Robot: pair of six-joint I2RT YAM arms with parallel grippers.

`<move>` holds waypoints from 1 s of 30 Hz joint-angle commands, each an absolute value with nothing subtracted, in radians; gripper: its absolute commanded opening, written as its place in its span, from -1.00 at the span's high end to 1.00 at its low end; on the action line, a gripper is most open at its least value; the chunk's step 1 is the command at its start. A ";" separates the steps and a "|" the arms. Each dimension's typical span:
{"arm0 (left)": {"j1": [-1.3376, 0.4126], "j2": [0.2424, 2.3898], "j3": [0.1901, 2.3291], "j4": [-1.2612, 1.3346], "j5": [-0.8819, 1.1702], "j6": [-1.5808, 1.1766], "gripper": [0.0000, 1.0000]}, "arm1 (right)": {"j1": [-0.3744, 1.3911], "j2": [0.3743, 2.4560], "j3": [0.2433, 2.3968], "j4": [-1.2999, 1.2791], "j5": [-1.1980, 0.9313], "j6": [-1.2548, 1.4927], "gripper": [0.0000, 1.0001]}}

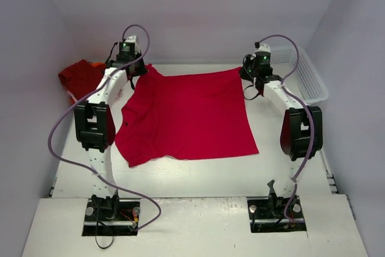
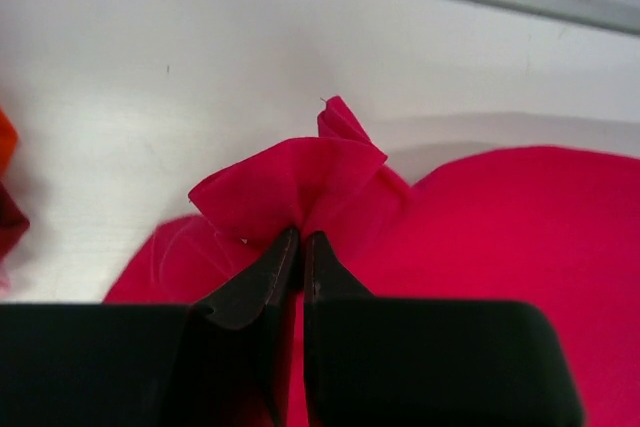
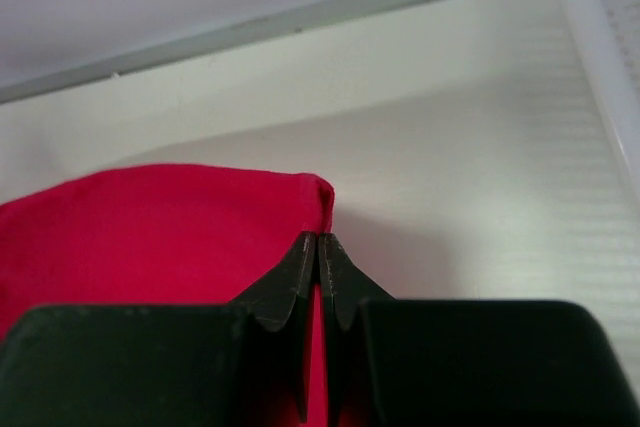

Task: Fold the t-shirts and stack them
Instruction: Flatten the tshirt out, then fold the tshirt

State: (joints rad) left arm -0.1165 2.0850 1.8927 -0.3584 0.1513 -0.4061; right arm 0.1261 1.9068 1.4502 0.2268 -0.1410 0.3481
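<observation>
A red t-shirt [image 1: 186, 115] lies spread across the middle of the table. My left gripper [image 1: 137, 67] is shut on its far left corner, and the pinched cloth [image 2: 300, 182] bunches up above the fingertips in the left wrist view. At the far right corner my right gripper [image 1: 251, 71] is shut on the shirt's edge [image 3: 318, 192]. A crumpled darker red t-shirt [image 1: 81, 76] sits at the far left of the table, showing as a sliver [image 2: 8, 212] at the left edge of the left wrist view.
A white mesh basket [image 1: 308, 73] stands at the far right beside the right arm; its rim [image 3: 600, 37] shows in the right wrist view. The back wall meets the table just beyond both grippers.
</observation>
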 commanded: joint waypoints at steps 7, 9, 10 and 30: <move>-0.117 1.841 1.741 -0.302 0.078 -0.436 1.00 | 0.130 1.692 1.298 0.272 -0.106 0.360 1.00; -0.117 1.809 1.708 -0.305 0.069 -0.437 1.00 | 0.130 1.663 1.279 0.272 -0.106 0.359 1.00; -0.117 1.799 1.700 -0.310 0.060 -0.439 1.00 | 0.130 1.654 1.263 0.270 -0.104 0.359 1.00; -0.117 1.655 1.488 -0.256 0.068 -0.502 1.00 | 0.140 1.528 1.103 0.253 -0.098 0.371 1.00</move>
State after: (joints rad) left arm -0.1177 1.7557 1.4853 -0.3267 0.0772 -0.4786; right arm 0.1326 1.6135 1.1156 0.2081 -0.1181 0.3660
